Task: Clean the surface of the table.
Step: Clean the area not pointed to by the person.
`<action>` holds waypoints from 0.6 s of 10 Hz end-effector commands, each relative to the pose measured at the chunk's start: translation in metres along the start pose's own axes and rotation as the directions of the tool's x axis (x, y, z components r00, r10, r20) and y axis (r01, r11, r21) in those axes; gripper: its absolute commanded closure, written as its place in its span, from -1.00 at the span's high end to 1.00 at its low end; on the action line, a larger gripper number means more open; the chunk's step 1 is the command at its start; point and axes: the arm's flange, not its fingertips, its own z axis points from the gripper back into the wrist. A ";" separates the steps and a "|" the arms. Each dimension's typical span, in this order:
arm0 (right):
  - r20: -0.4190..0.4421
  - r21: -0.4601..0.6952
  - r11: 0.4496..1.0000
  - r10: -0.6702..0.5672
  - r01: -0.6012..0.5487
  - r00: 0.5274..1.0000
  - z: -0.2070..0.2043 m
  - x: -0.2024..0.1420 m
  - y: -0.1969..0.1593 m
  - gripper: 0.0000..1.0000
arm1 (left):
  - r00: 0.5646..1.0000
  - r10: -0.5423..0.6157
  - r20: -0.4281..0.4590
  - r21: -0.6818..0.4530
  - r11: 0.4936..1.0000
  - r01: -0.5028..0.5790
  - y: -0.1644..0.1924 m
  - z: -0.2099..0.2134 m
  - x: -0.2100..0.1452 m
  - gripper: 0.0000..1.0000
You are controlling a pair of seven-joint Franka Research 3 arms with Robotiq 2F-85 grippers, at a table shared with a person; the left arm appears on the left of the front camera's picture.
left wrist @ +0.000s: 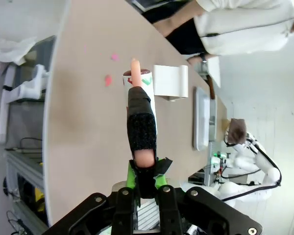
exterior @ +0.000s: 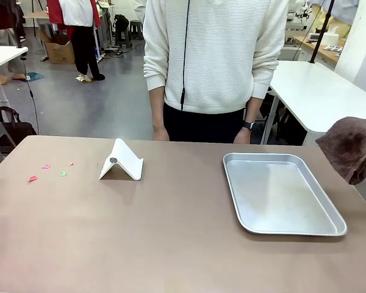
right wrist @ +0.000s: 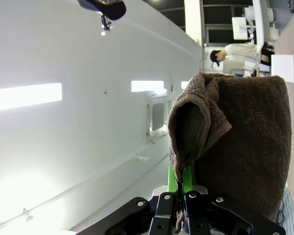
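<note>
- Looking across the front view, we've got the table (exterior: pixel 171 244) spread over the lower half of the frame: a wide, smooth, matte brownish-tan top.
- Centre right on it, a shallow silver tray (exterior: pixel 280 192) lies flat; left of centre stands a white folded stand (exterior: pixel 122 162).
- Far left on the top, small coloured scraps (exterior: pixel 46 166) lie scattered: pink, red, green and orange, well apart from the tray.
- Over to the left wrist view: the left gripper (left wrist: pixel 146 177) has its green pads clamped on the handle of a roller (left wrist: pixel 141 122), whose white roll carries coloured bits.
- Right wrist view now: the right gripper (right wrist: pixel 179 180) pinches a brown cloth (right wrist: pixel 245 137) tight between its fingers; in the front view the cloth sits at the right edge.
- At upper centre we see a person (exterior: pixel 213 55) in a white sweater standing behind the table's far edge, with a dark watch (exterior: pixel 249 126) on one wrist.
</note>
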 end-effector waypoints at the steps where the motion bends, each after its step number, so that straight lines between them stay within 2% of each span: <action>1: 0.009 0.003 1.000 -0.004 0.004 1.000 -0.005 0.001 0.003 -0.94 | 1.000 -0.003 0.017 0.035 0.999 0.002 -0.007 0.012 -0.017 -0.68; 3: 0.009 0.003 1.000 -0.004 0.004 1.000 -0.005 0.001 0.003 -0.94 | 0.990 0.067 0.123 0.017 0.997 -0.069 -0.002 0.029 -0.025 -0.68; 4: 0.009 0.003 1.000 -0.004 0.004 1.000 -0.005 0.001 0.003 -0.94 | 0.999 0.008 0.034 0.035 0.999 -0.009 0.004 0.023 -0.013 -0.68; 6: 0.009 0.003 1.000 -0.004 0.004 1.000 -0.005 0.001 0.003 -0.94 | 0.999 0.008 0.034 0.035 0.999 -0.009 0.004 0.023 -0.013 -0.68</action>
